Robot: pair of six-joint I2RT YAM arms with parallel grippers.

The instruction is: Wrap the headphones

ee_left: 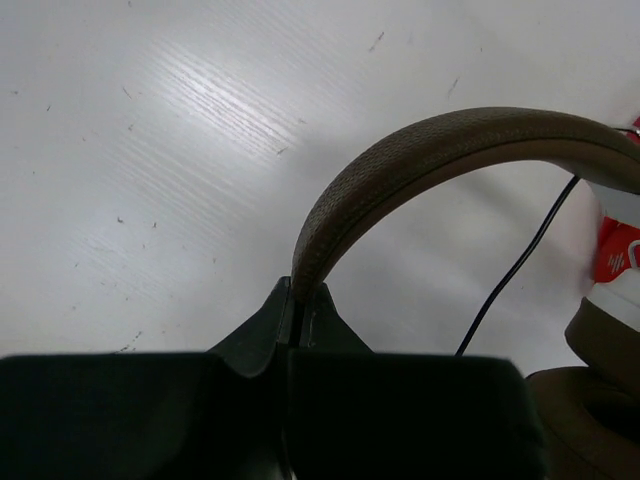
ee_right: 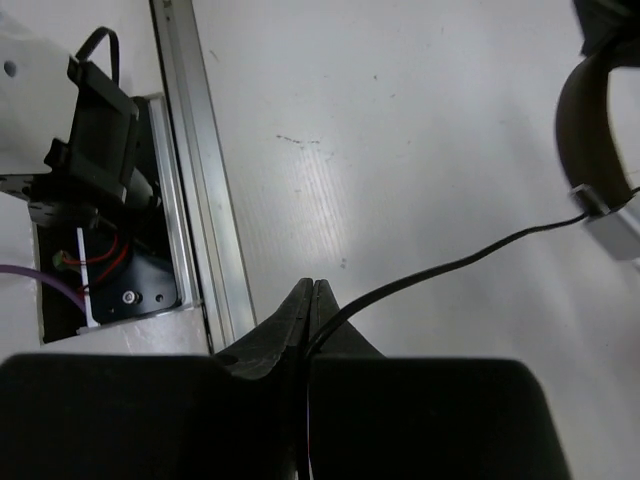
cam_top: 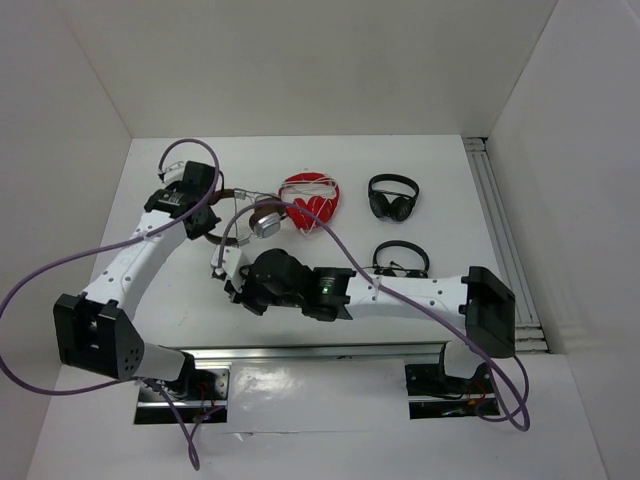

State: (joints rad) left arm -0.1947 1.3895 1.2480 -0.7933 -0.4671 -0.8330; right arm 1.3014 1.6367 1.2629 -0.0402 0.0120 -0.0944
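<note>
The headphones (cam_top: pixel 266 222) lie left of centre, with a brown headband (ee_left: pixel 420 150), a brown ear pad (ee_left: pixel 590 400), a silver cup (ee_right: pixel 612 225) and a thin dark cable (ee_right: pixel 450 262). My left gripper (cam_top: pixel 205 225) is shut on the headband near its left end, and the wrist view shows the band pinched between the fingertips (ee_left: pixel 297 295). My right gripper (cam_top: pixel 232 285) sits just in front of the headphones and is shut on the cable (ee_right: pixel 312 290), which runs slack from the jaws up to the cup. The cable also shows in the left wrist view (ee_left: pixel 520 260).
A red pair with white cord (cam_top: pixel 310 200) lies right beside the headphones. Two small black pairs (cam_top: pixel 393 197) (cam_top: pixel 400 260) lie further right. A metal rail (ee_right: pixel 195 170) and the left arm base (cam_top: pixel 95 335) run along the near edge. White walls enclose the table.
</note>
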